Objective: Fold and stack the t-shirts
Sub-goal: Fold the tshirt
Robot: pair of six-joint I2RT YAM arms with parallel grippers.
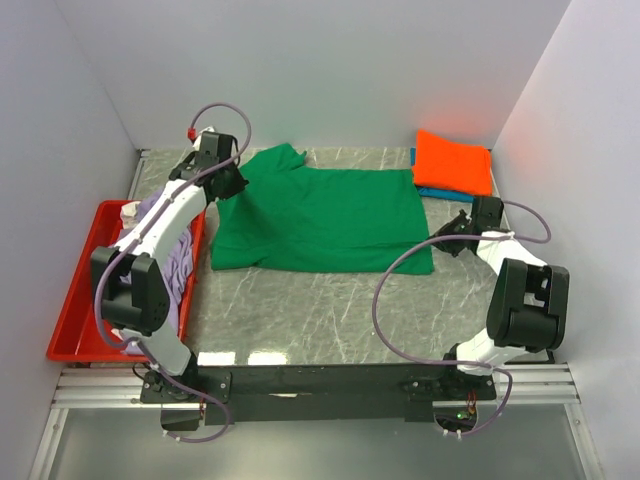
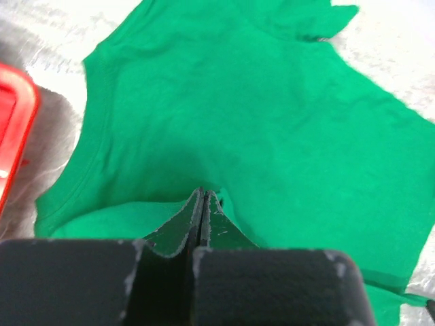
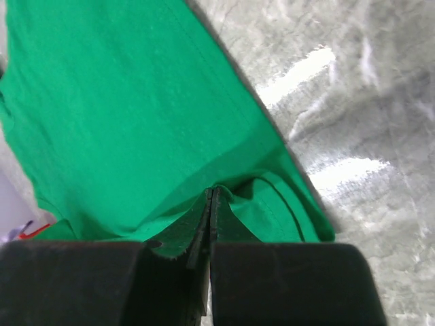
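Observation:
A bright green t-shirt [image 1: 320, 215] lies spread across the middle of the marble table. My left gripper [image 1: 226, 186] is at its left edge, shut with a pinch of the green cloth [image 2: 224, 115] drawn up to its tips [image 2: 202, 193]. My right gripper [image 1: 447, 238] is at the shirt's right near corner, also shut, with a fold of green cloth [image 3: 136, 102] by the hem caught at its tips [image 3: 212, 191]. A folded orange t-shirt [image 1: 453, 162] rests on a blue one [image 1: 438, 193] at the back right. A lavender t-shirt [image 1: 176, 262] lies bunched in the red tray.
The red plastic tray [image 1: 72, 300] stands along the table's left side, partly under the left arm; its corner [image 2: 13, 122] shows in the left wrist view. White walls close in the back and sides. Bare marble [image 1: 300, 310] lies in front of the green shirt.

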